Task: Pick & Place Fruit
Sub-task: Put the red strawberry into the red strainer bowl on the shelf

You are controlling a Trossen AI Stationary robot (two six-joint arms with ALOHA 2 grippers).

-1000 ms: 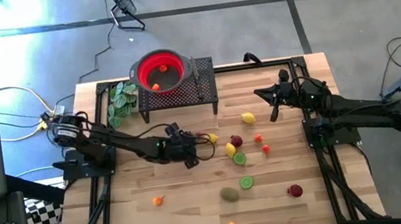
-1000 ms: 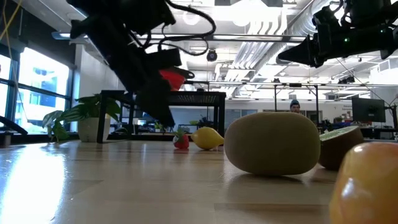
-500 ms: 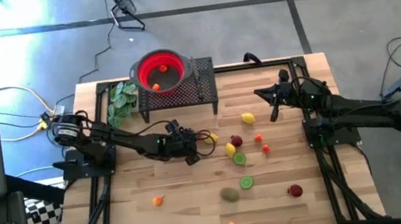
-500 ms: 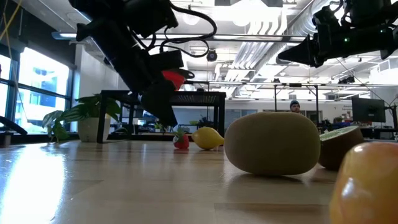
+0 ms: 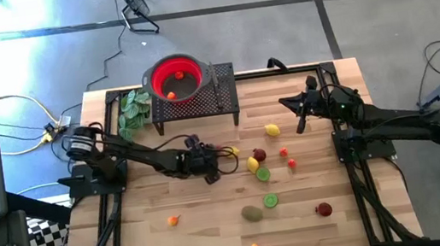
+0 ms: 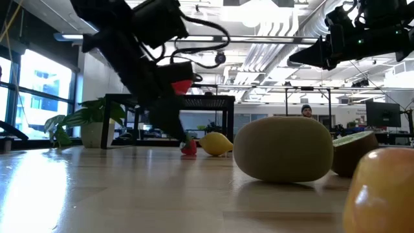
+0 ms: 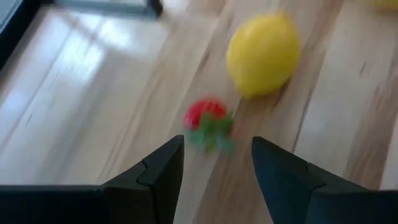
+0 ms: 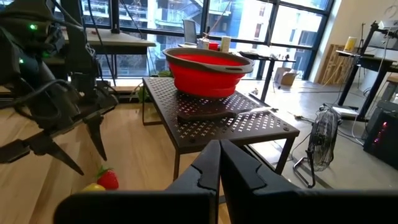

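Observation:
My left gripper [image 5: 216, 156] stands open near the table's middle, slanting down. Its fingertips are just short of a small red strawberry with green leaves [image 7: 208, 121], which rests on the wood and is not between them. A yellow lemon [image 7: 262, 53] lies just beyond the strawberry. More fruit is scattered toward the right: two more lemons [image 5: 272, 130], kiwi halves [image 5: 271, 200], a brown kiwi [image 5: 252, 213] and red and orange pieces. A red bowl [image 5: 177, 77] sits on a black perforated stand [image 5: 221, 97] at the far edge. My right gripper [image 5: 291, 104] hangs shut above the table's right part.
A green leafy bunch [image 5: 134, 109] lies left of the stand. In the low view the kiwi [image 6: 284, 149] lies close in the foreground. The near left part of the tabletop holds only one small orange piece [image 5: 172, 220].
My left gripper has sunk a little toward the strawberry, its fingers staying open. The fruit has stayed where it was.

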